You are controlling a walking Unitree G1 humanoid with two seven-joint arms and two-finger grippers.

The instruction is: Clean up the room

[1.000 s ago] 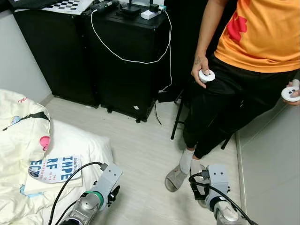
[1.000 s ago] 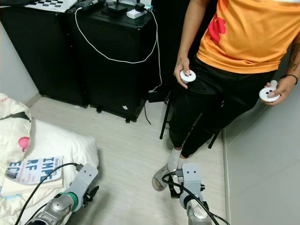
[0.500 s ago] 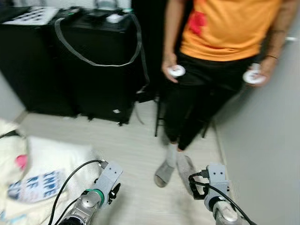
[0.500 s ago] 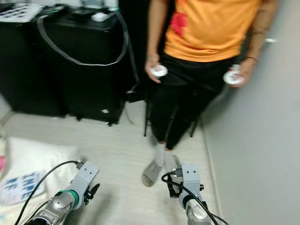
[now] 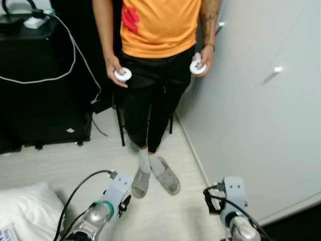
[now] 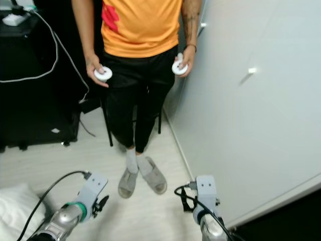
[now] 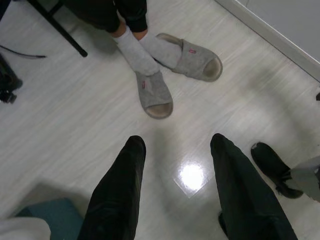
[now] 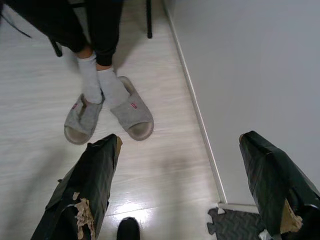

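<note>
At nine o'clock in our head view stands a black cabinet (image 5: pixel 35 95) with a white cable (image 5: pixel 50 78) draped across its front and a white power strip (image 5: pixel 34 22) on top. Down at seven o'clock a corner of white bedding (image 5: pixel 25 203) lies raised above the pale wood floor (image 5: pixel 90 158).

Our left gripper (image 7: pixel 175 187) hangs low at six-to-seven o'clock, over bare floor; in its wrist view the two black fingers (image 7: pixel 117 192) stand wide apart with nothing between them.

At twelve o'clock a person in an orange shirt (image 5: pixel 158 25) and black trousers stands facing us, a white round controller (image 5: pixel 123 75) in one hand and a second controller (image 5: pixel 197 68) in the other. Their feet, in white socks and grey slippers (image 5: pixel 168 175), are crossed on the floor just ahead of our left arm.

Our right gripper (image 8: pixel 195 185) hangs at five o'clock near the skirting of the white wall (image 5: pixel 261 110) that runs from one to four o'clock. Its tape-wrapped fingers (image 8: pixel 85 195) are spread wide and hold nothing. A dark foam mat piece (image 8: pixel 227 222) lies at the wall's foot.
</note>
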